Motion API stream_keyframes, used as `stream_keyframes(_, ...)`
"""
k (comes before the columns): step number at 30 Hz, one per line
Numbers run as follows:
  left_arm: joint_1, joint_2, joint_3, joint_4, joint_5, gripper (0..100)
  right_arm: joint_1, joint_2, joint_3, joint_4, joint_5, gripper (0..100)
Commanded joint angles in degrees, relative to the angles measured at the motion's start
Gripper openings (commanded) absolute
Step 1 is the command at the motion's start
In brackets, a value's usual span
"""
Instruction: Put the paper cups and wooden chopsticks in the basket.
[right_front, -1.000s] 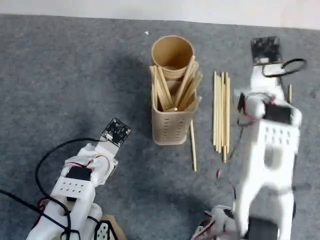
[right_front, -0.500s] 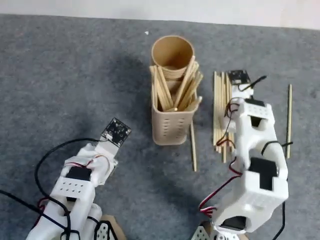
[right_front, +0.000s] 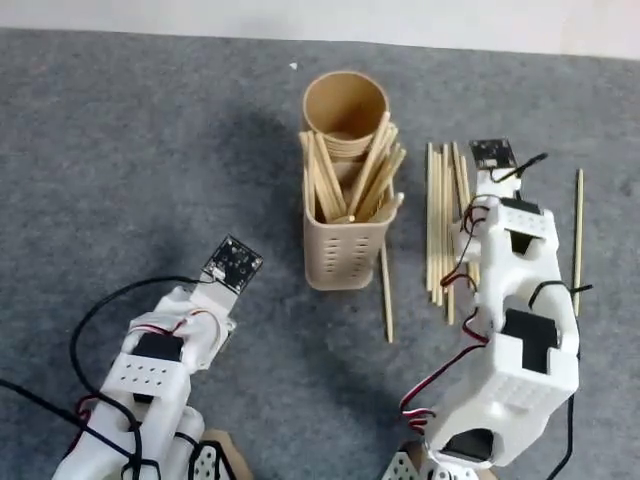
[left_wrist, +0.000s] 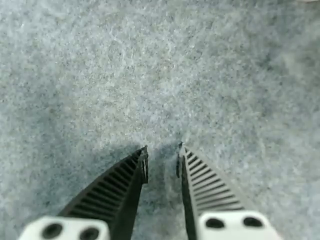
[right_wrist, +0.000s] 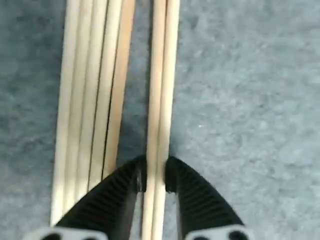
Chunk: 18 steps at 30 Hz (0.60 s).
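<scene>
A tan basket (right_front: 345, 255) stands at mid-table with several wooden chopsticks leaning inside it, and a paper cup (right_front: 345, 103) sits at its far end. A row of loose chopsticks (right_front: 438, 225) lies to its right. Single sticks lie beside the basket (right_front: 386, 295) and at the far right (right_front: 577, 230). My right arm (right_front: 515, 270) hangs over that row. Its gripper (right_wrist: 155, 175) is shut on two chopsticks (right_wrist: 162, 75) lying next to the rest of the row (right_wrist: 95, 90). My left gripper (left_wrist: 162, 155) is slightly open over bare carpet, holding nothing.
Grey carpet (right_front: 150, 150) covers the table. My left arm (right_front: 175, 345) rests at the lower left, away from the basket, with cables trailing from it. A pale strip runs along the far edge.
The right arm swung left and came down over the row of loose chopsticks, then shifted slightly right. The left arm has stayed still.
</scene>
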Motion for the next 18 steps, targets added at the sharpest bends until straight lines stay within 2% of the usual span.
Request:
stream_keyframes(1, 0.6, -0.7, -0.1, -0.4, -0.5, 13, -0.3, -8.8, -1.1, 0.3, -5.7, 0.6)
stream_keyframes(5, 0.6, -0.7, -0.1, -0.4, -0.5, 13, -0.6, -27.0, -1.1, 0.3, -14.6, 0.6)
stream_keyframes(8, 0.6, -0.7, -0.1, -0.5, -0.5, 13, -3.9, -41.5, -1.1, 0.1, -18.2, 0.6)
stream_keyframes(11, 0.6, -0.7, -0.1, -0.5, -0.5, 13, -10.3, -53.8, -1.2, -0.4, -20.6, 0.6)
stream_keyframes(14, 0.6, -0.7, -0.1, -0.5, -0.5, 13, -18.9, -62.4, -0.7, -6.9, -22.3, 0.6)
stream_keyframes(18, 0.6, -0.7, -0.1, -0.5, -0.5, 13, -28.0, -66.5, 5.4, -16.7, -22.6, 0.6)
